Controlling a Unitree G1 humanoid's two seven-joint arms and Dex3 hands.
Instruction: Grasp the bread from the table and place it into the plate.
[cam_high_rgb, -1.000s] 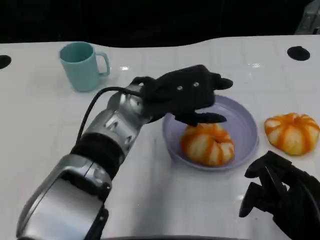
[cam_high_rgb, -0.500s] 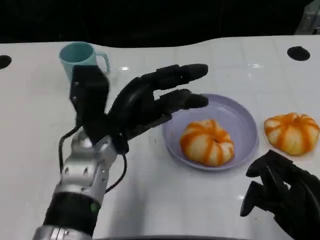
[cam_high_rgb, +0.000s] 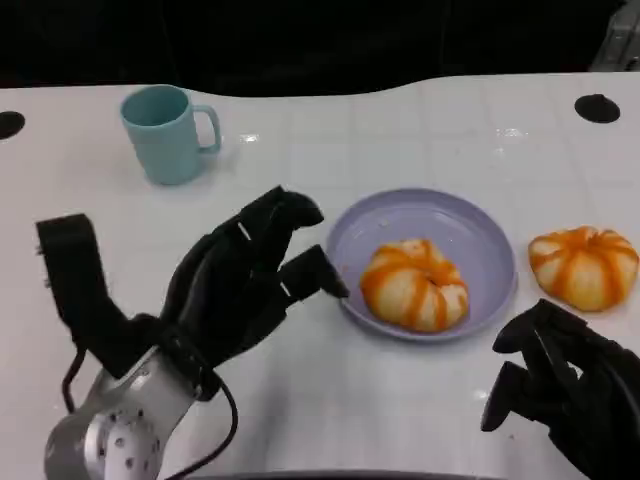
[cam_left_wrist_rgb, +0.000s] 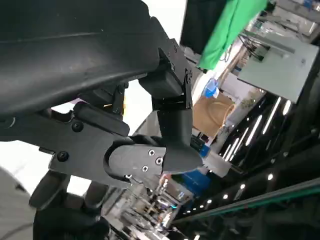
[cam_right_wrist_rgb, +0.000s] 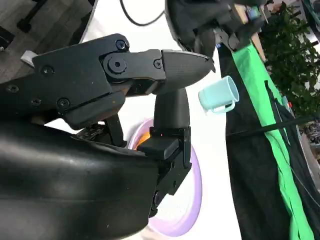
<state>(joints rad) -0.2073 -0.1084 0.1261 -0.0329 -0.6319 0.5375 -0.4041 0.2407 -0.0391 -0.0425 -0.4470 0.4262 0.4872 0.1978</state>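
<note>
Sitting inside the plate (cam_high_rgb: 490, 240), one bread (cam_high_rgb: 413, 284) looks placed; second bread (cam_high_rgb: 584, 264) lies on the table (cam_high_rgb: 400, 130) just beyond the plate's rim, ahead of the right hand (cam_high_rgb: 560, 395), clearly the nearer one, fingers curled, holding nothing. Left hand (cam_high_rgb: 240, 285) empty, fingers mostly closed, beside the plate. Right wrist view adds the cup (cam_right_wrist_rgb: 219, 94)

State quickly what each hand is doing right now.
Left hand: mostly closed, holding nothing, beside the plate.
Right hand: fingers curled, holding nothing.
</note>
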